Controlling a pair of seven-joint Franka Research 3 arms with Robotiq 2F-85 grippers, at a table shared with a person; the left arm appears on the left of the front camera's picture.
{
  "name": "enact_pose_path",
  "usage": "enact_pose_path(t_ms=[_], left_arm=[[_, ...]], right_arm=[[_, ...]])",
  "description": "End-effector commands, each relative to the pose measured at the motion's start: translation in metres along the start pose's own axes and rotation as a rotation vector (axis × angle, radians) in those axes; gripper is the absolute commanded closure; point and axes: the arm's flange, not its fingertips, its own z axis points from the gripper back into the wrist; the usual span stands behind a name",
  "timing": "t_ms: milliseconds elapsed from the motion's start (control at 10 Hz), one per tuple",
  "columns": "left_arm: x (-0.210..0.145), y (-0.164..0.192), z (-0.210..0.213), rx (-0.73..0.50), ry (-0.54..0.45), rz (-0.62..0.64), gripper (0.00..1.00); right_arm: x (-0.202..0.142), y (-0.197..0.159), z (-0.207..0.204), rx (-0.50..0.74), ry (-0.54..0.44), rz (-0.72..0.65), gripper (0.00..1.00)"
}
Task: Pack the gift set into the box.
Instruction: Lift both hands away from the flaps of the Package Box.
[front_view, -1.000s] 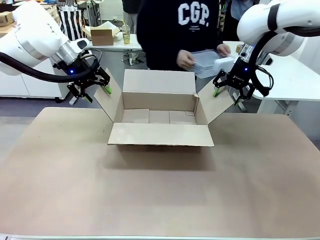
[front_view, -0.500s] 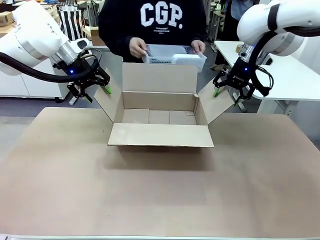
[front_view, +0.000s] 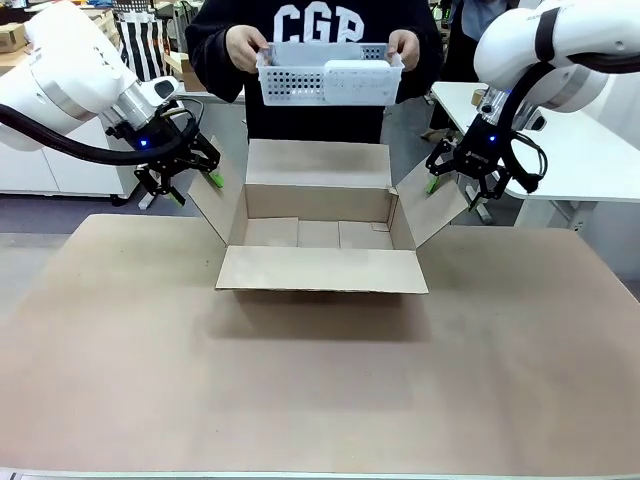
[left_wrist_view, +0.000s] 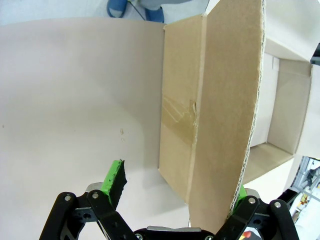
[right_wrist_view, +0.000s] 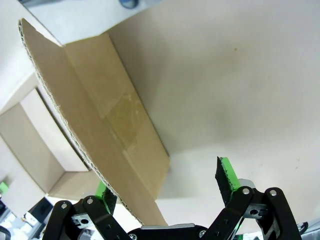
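Observation:
The box (front_view: 318, 270) stands open mid-table, its inside bare and all four flaps spread. A person behind it holds the gift set (front_view: 325, 75) in both hands above the far flap: a pale grey piece with a perforated side and a white rectangular part. My left gripper (front_view: 197, 185) is open astride the left flap (left_wrist_view: 225, 100), whose edge lies against one green pad (left_wrist_view: 241, 192). My right gripper (front_view: 455, 195) is open astride the right flap (right_wrist_view: 100, 115) in the same way. In the wrist views the left gripper (left_wrist_view: 178, 182) and the right gripper (right_wrist_view: 164, 184) stand wide apart around the cardboard.
The brown tabletop (front_view: 320, 390) stretches wide in front of the box. A white table (front_view: 590, 160) stands at the right. A smaller cardboard box (front_view: 205, 70) and a cup (front_view: 251, 68) sit on a table behind the person.
The person brought the gift set from the right to the centre and raised it, turned level, above the box. Both arms stayed where they were.

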Motion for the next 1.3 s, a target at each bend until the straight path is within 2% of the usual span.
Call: enact_pose_path(t_ms=[0,1200], left_arm=[[-0.0005,-0.0002,0.0016,0.014,-0.005,0.011,0.0],[-0.0005,-0.0002,0.0016,0.014,-0.005,0.011,0.0]], right_arm=[[-0.0017,0.0003,0.0038,-0.021,-0.01,-0.005,0.0],[-0.0017,0.0003,0.0038,-0.021,-0.01,-0.005,0.0]])
